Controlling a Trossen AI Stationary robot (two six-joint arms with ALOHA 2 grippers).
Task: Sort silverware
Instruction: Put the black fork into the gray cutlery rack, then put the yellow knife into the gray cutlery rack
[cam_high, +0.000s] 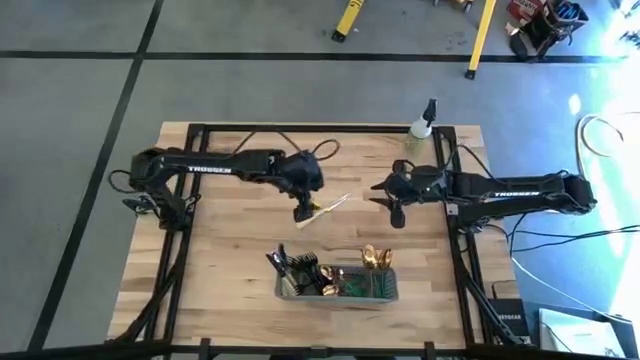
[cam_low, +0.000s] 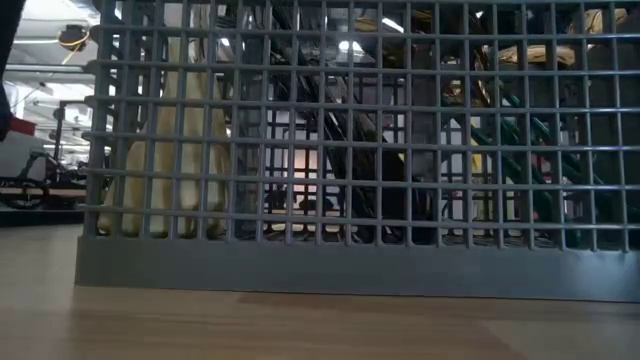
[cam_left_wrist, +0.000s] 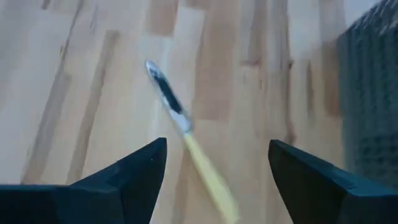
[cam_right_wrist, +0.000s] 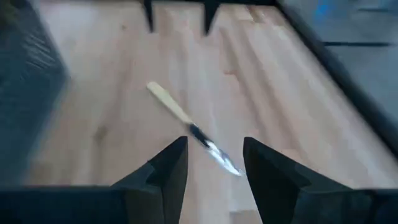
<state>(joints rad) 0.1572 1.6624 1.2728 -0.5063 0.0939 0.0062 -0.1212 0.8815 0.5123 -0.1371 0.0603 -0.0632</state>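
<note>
From above we saw one cream-handled knife (cam_high: 322, 211) lying loose on the table (cam_high: 230, 260) beyond the caddy (cam_high: 337, 284), which held the other silverware (cam_high: 376, 258), with the left gripper (cam_high: 302, 213) at its handle end and the right gripper (cam_high: 394, 208) farther off. At table height the caddy's mesh filled our view. In the left wrist view we found the fingers (cam_left_wrist: 134, 174) spread over the knife, and the right wrist view showed its fingers (cam_right_wrist: 165, 168) parted too.

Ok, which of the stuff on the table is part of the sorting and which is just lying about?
Job:
- cream-handled piece loose on the table, under the open left gripper
- silverware already in the mesh caddy

Lying about:
- spray bottle at the table's far edge
</note>
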